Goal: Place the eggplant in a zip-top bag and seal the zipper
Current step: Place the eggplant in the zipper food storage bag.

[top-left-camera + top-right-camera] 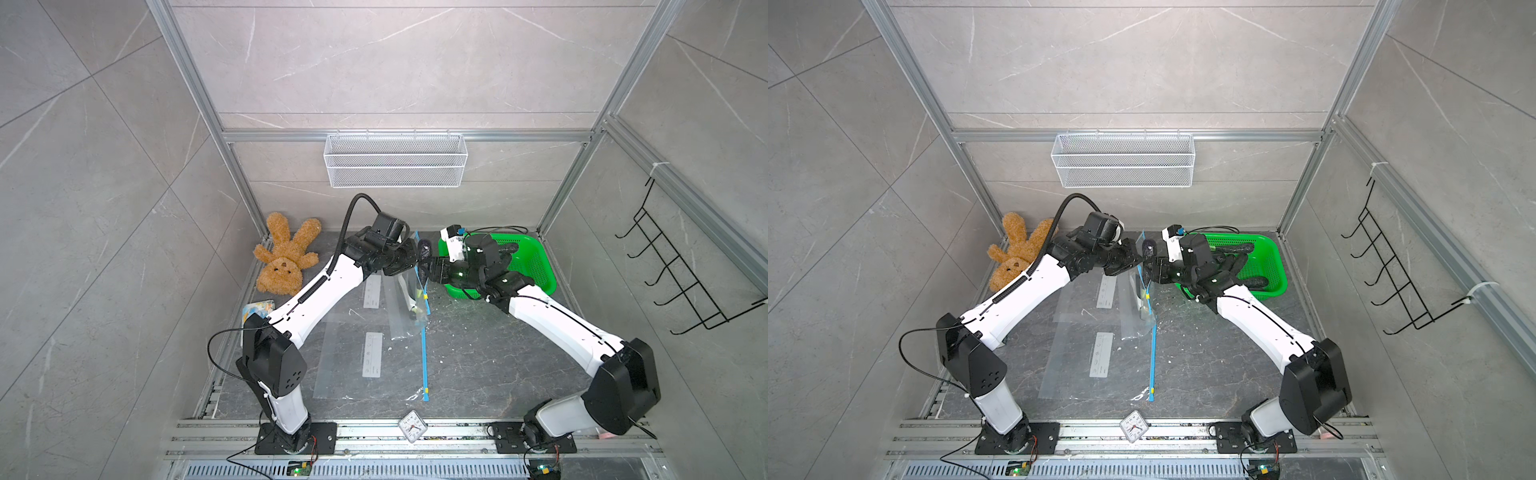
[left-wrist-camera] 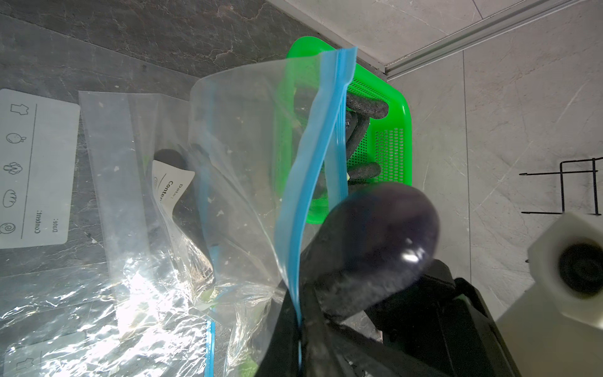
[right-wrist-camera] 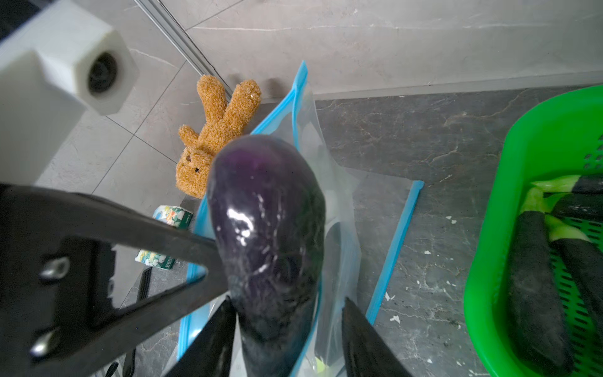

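Observation:
A dark purple eggplant (image 3: 267, 222) stands rounded end up at the mouth of a clear zip-top bag (image 2: 244, 147) with a blue zipper rim (image 2: 313, 156). My left gripper (image 2: 298, 326) is shut on that rim and holds the bag (image 1: 405, 307) lifted above the table. My right gripper (image 3: 287, 303) has its jaws on either side of the eggplant's lower part. One finger (image 3: 222, 323) touches it, and the other (image 3: 355, 326) stands apart with bag film in the gap. In both top views the eggplant (image 1: 424, 251) shows between the two grippers. Its lower end is hidden.
A green basket (image 1: 536, 266) with several more eggplants sits right behind the right gripper. Another bag (image 1: 365, 361) lies flat at mid-table, its blue zipper (image 1: 424, 365) beside it. A teddy bear (image 1: 284, 257) lies back left, a clock (image 1: 412, 424) at the front rail.

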Controlling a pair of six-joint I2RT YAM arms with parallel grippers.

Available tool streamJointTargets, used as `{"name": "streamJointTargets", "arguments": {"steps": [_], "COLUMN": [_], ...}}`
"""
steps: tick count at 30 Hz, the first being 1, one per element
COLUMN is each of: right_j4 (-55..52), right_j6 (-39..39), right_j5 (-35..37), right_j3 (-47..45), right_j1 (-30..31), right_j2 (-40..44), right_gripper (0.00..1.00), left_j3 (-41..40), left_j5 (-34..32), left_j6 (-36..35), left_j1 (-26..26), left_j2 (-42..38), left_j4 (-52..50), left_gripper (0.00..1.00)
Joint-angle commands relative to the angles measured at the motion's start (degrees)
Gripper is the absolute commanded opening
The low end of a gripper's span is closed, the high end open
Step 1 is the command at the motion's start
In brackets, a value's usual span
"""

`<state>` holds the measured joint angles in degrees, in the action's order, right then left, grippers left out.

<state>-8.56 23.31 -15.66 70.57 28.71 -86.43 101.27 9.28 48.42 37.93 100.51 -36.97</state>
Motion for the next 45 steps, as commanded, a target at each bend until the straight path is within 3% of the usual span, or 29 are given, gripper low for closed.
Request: {"name": "streamJointTargets", "arguments": {"steps": [1,10,15,22,27,37,45], "right_j4": [-2.61,-7.03,-9.35,-12.45,-11.67,-10.10,-14.81], "right_j6": [0.07,-1.40,-2.61,-1.70,-0.78,-0.28,-3.69], "right_j5": [0.30,-0.95,-1.21,-9.69,-13.84,-12.99,-7.49], "right_j3": [2.20,4.19,4.45,6.01,6.94,8.43,15.85], "right_j1": [0.34,0.38,-0.86,-7.53,-8.29,-7.14,-4.40], "right_j2": [-1.66,-4.32,-2.41,1.51,1.44,-1.82,-9.41], "right_gripper": [0.48,0.48,0.53,0.59,0.60,0.60,0.59], "left_j3": [-0.07,0.16,0.59,0.59,1.08,1.35,2.01], "left_j5": [0.46,0.13,-0.22,-3.00,-5.22,-3.18,-1.94], "left_j6": [0.43,0.59,0.22,-1.59,-2.42,-1.61,-1.40], "left_j1": [0.17,0.09,0.05,-0.10,-0.13,-0.14,0.04], "left_j2": [-2.57,-2.15,-1.90,-2.36,-2.78,-2.55,-1.89], "left_j4": [2.23,2.43,1.73,-1.10,-3.60,-1.76,-0.48], "left_gripper": [0.00,0.00,0.00,0.00,0.00,0.00,0.00]}}
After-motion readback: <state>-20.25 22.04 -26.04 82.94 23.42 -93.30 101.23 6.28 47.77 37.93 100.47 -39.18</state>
